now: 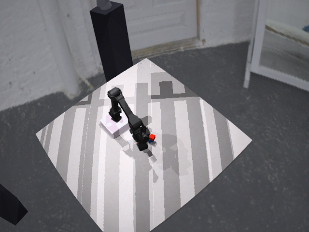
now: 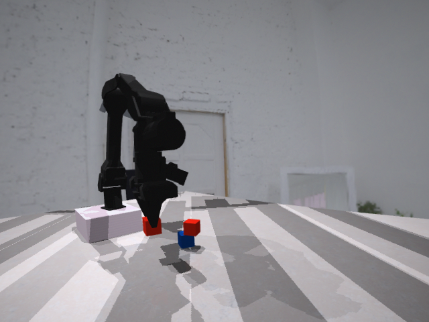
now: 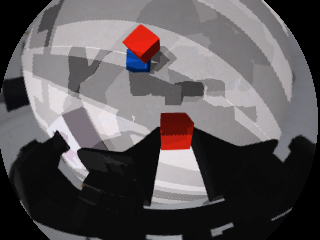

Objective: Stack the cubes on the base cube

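Observation:
The blue base cube (image 1: 150,141) (image 2: 186,240) (image 3: 137,62) stands on the table. One red cube (image 1: 152,137) (image 2: 191,227) (image 3: 142,41) rests on it, shifted toward one corner and overhanging it. My gripper (image 2: 154,224) (image 3: 174,129) is shut on the other red cube (image 2: 147,227) (image 3: 176,122), which is raised above the table, to the left of the base cube in the exterior view and roughly level with the placed red cube there. In the top view the arm hides nearly all of the held cube and part of the blue one.
The pale block (image 1: 113,131) (image 2: 125,221) (image 3: 81,127) under the arm's base stands behind and left of the cubes in the exterior view. The striped table top (image 1: 143,199) (image 2: 145,294) carries shadows of the arm. A dark pillar (image 1: 113,39) rises past the table's far edge.

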Tool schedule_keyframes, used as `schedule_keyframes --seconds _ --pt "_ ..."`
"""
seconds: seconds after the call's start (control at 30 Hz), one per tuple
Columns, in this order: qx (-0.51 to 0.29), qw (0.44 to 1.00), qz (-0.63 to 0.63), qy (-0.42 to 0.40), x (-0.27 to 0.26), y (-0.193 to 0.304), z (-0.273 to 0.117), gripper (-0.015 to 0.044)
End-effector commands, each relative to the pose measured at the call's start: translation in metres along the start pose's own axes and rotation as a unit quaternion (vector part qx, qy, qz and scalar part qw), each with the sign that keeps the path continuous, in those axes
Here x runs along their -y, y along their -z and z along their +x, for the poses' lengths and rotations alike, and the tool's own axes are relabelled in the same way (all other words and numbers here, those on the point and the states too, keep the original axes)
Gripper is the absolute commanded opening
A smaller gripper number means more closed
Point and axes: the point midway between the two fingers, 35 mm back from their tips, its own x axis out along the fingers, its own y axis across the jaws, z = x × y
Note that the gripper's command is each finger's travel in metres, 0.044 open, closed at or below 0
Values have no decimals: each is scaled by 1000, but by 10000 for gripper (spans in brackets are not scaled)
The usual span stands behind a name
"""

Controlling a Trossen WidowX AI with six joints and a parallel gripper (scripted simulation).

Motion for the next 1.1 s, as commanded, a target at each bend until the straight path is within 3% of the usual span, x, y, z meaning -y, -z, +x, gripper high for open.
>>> schedule_keyframes --seconds 0.0,0.4,1.07 --pt "0 1000 -3 7 1 0 -18 105" --pt "0 1000 4 7 -3 -1 -39 105" --pt "0 975 222 4 -38 -52 -33 105"
